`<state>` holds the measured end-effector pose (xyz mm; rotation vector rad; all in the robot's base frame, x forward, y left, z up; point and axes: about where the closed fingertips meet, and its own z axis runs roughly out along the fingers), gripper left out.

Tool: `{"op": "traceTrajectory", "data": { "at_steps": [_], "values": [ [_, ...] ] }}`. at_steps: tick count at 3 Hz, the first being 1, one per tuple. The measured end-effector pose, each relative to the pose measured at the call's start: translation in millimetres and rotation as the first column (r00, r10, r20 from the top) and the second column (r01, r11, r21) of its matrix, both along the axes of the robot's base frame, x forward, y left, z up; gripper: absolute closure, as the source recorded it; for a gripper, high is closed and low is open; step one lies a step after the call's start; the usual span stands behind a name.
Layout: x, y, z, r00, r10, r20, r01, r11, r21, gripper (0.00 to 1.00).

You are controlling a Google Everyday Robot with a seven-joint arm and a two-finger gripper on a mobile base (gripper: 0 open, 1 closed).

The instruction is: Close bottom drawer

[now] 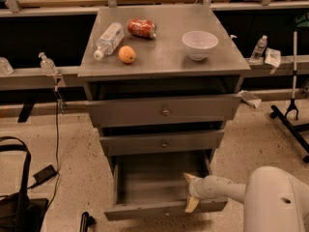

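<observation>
Low at the cabinet [164, 57] foot, the bottom drawer [149, 183] sat pulled out, its width running left-right, with the tool [189, 192] open and empty at its right front edge, so the push probably ran straight back.

Cabinet top [164, 57]: bottle [109, 39], can [141, 28], orange [127, 54], bowl [200, 44]
</observation>
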<state>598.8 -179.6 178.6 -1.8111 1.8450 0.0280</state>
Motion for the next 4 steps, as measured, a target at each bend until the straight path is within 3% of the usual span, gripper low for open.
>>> {"op": "traceTrajectory", "data": {
  "at_steps": [1,2,3,4],
  "values": [
    [-0.1,0.1,0.0,1.0,0.0,0.0,0.0,1.0,0.0,0.41],
    [-2.1,-0.6,3.2,1.0,0.0,0.0,0.0,1.0,0.0,0.5],
    [-2.5,-0.7,4.9,1.0,0.0,0.0,0.0,1.0,0.0,0.39],
    [-2.7,-0.8,5.0,1.0,0.0,0.0,0.0,1.0,0.0,0.38]
  ]
}}
